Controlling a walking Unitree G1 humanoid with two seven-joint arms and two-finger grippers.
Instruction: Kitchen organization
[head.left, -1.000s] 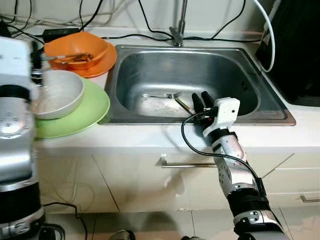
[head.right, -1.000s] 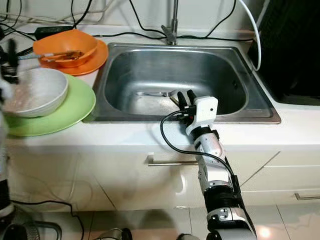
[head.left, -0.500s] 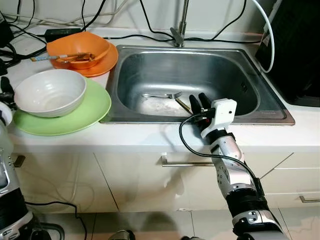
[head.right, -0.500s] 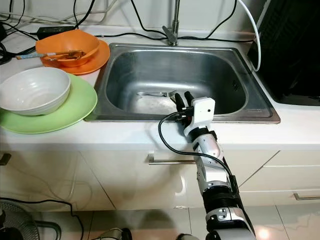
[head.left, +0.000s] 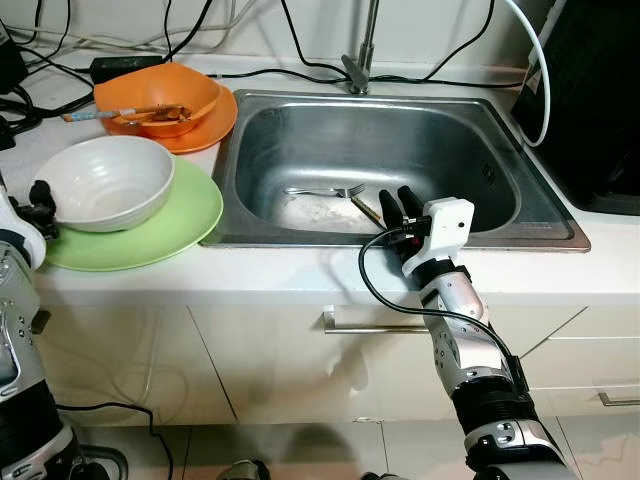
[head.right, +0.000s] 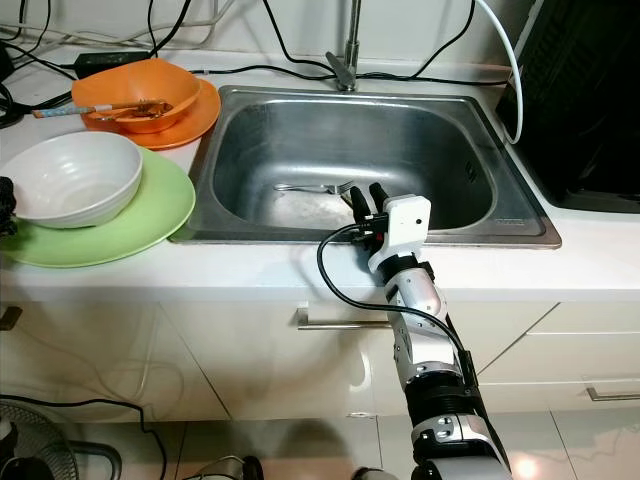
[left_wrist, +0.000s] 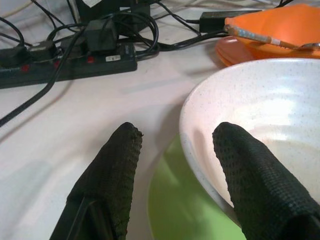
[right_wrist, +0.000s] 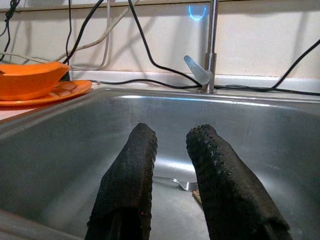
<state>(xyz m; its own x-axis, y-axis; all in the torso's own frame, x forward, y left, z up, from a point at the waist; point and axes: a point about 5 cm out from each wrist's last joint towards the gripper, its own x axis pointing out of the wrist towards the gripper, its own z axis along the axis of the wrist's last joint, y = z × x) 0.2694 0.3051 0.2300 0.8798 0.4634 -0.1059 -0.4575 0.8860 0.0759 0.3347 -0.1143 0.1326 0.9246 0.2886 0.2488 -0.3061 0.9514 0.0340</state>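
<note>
White bowl (left_wrist: 260, 130) sits just ahead of my spread left gripper (left_wrist: 175, 185), ungrasped; right gripper (right_wrist: 172, 175), fingers slightly apart, holds nothing above the fork (head.left: 320, 190); both jobs remain.

Sink (head.left: 300, 140) basin open above fork (head.left: 322, 191); faucet (head.left: 358, 62) at rear, cables (head.left: 300, 50) along backsplash.

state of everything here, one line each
white bowl: upright, empty, on the green plate
green plate: flat on the counter, under the white bowl
orange bowl: upright on the orange plate, utensils lying in it
sink: no water standing, a fork lying on the bottom
left tool: open, at the white bowl's rim
right tool: open, over the sink's front edge
</note>
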